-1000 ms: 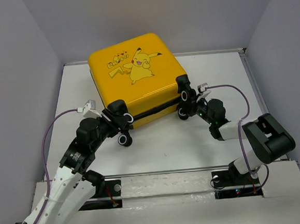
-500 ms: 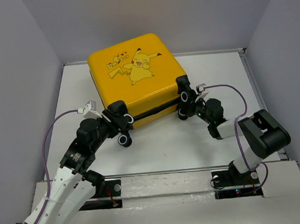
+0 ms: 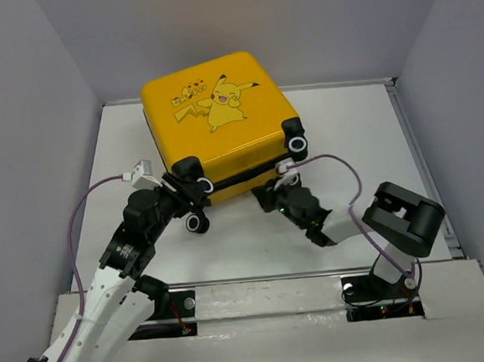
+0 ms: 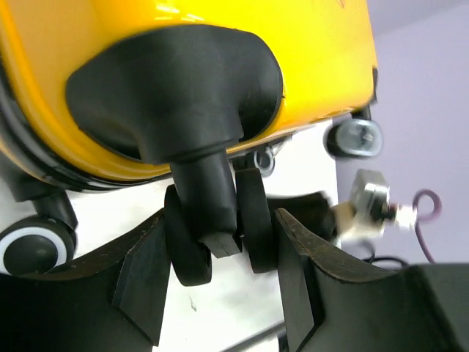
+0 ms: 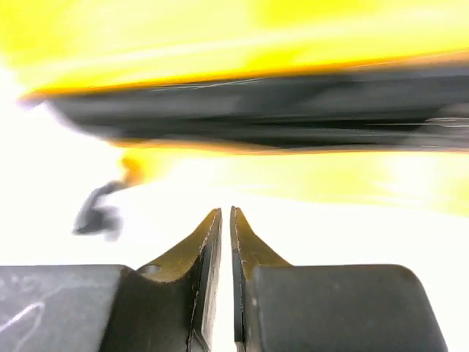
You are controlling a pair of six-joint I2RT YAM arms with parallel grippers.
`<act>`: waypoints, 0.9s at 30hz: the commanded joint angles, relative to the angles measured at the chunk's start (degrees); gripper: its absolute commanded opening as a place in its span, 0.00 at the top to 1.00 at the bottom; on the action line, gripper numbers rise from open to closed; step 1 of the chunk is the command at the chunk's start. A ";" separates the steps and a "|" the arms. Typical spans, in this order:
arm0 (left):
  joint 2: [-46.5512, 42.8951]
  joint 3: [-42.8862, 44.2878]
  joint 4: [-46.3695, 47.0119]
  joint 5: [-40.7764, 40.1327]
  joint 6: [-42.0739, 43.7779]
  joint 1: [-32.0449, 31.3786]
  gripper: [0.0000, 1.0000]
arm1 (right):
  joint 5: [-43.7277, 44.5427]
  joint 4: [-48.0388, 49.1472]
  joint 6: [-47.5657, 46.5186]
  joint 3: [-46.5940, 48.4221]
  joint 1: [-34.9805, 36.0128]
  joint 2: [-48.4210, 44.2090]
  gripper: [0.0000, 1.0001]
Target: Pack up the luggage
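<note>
The luggage (image 3: 222, 136) is a yellow hard-shell suitcase with a cartoon print, lying closed at the back middle of the table. My left gripper (image 3: 194, 191) is at its near-left corner. In the left wrist view the fingers (image 4: 146, 279) sit on both sides of a black twin caster wheel (image 4: 212, 242) and press against it, under the yellow shell (image 4: 220, 44). My right gripper (image 3: 264, 198) is shut and empty, low at the middle of the suitcase's near side. In the blurred right wrist view its tips (image 5: 226, 220) point at the dark seam (image 5: 293, 110) between the shells.
A second caster (image 3: 198, 224) hangs below the left gripper, and another (image 3: 296, 146) is at the near-right corner. Grey walls enclose the white table (image 3: 346, 122) on the left, back and right. Purple cables loop from both wrists.
My right gripper has moved left, from the near-right caster to the middle of the suitcase's near side. The suitcase has shifted slightly back and left. The left gripper stays on its caster.
</note>
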 commanded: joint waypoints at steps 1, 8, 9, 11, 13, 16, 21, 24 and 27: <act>2.78 5.50 25.71 12.18 -0.21 -2.57 0.94 | -0.28 -2.05 -9.12 14.31 21.58 7.98 0.93; -0.55 4.54 22.82 9.90 1.37 -2.48 0.94 | 5.79 -5.24 -5.19 5.75 19.08 -0.08 0.93; -0.99 4.62 22.47 9.72 1.63 -2.48 0.94 | 7.27 -7.86 -4.84 4.68 18.37 -1.66 0.93; -1.43 4.89 21.24 8.93 2.68 -2.48 0.94 | 8.34 -13.39 -3.26 3.62 15.74 -6.74 0.93; -2.22 5.06 20.44 8.32 3.39 -2.48 0.94 | 7.13 -19.29 -1.58 1.25 11.60 -10.18 0.93; -3.19 4.80 19.48 7.87 3.92 -2.48 0.94 | 5.10 -25.88 1.23 -0.16 2.65 -16.60 0.88; -4.07 3.57 18.86 7.52 4.27 -2.48 0.94 | 4.04 -31.70 -1.84 2.90 -5.26 -19.78 0.63; -4.16 3.04 18.86 7.87 4.27 -2.48 0.94 | 5.97 -33.64 -4.48 5.90 -7.99 -18.46 0.53; -4.33 2.96 18.68 7.96 4.62 -2.48 0.94 | 4.48 -33.82 -6.23 7.75 -9.32 -16.10 0.50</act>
